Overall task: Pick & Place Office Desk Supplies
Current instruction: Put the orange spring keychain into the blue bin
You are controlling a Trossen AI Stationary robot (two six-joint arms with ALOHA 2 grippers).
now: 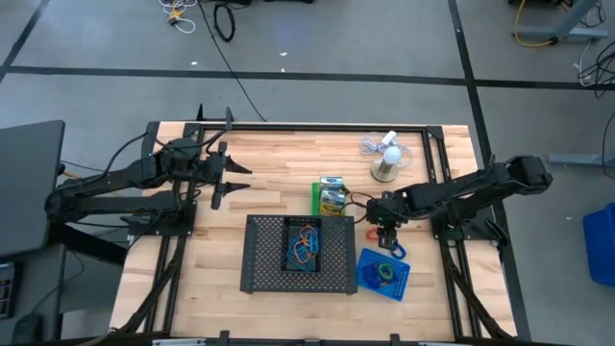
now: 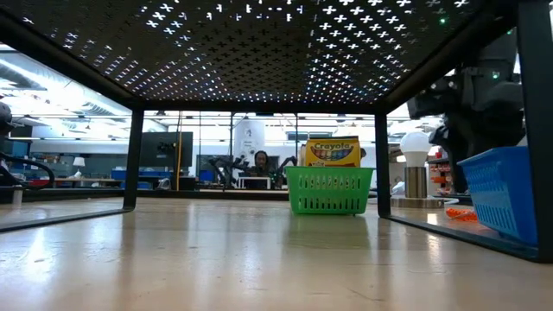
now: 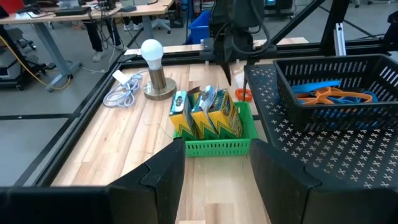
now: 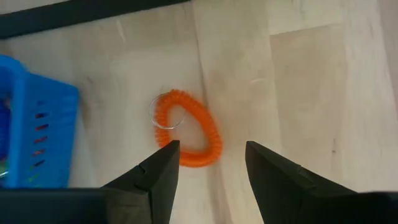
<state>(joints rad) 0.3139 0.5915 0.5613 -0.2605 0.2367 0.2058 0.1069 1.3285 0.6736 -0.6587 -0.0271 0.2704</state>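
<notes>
Orange coiled loop [image 4: 186, 137] is framed between the spread fingers of the right gripper [image 4: 208, 165], which hangs just above it with nothing held. The loop lies flat on the wood just beside the blue bin [image 1: 384, 275], between that bin and the green bin [image 1: 332, 197] of crayon boxes. For a clean pick, the fingers are best lowered astride one side of the coil and closed only at the table. The left gripper [image 3: 214, 171] waits well apart from the blue bin, fingers parted and empty.

"Crayola" reads on the yellow crayon box [image 2: 333, 152] standing in the green bin [image 2: 329, 190]. No other text legible.
</notes>
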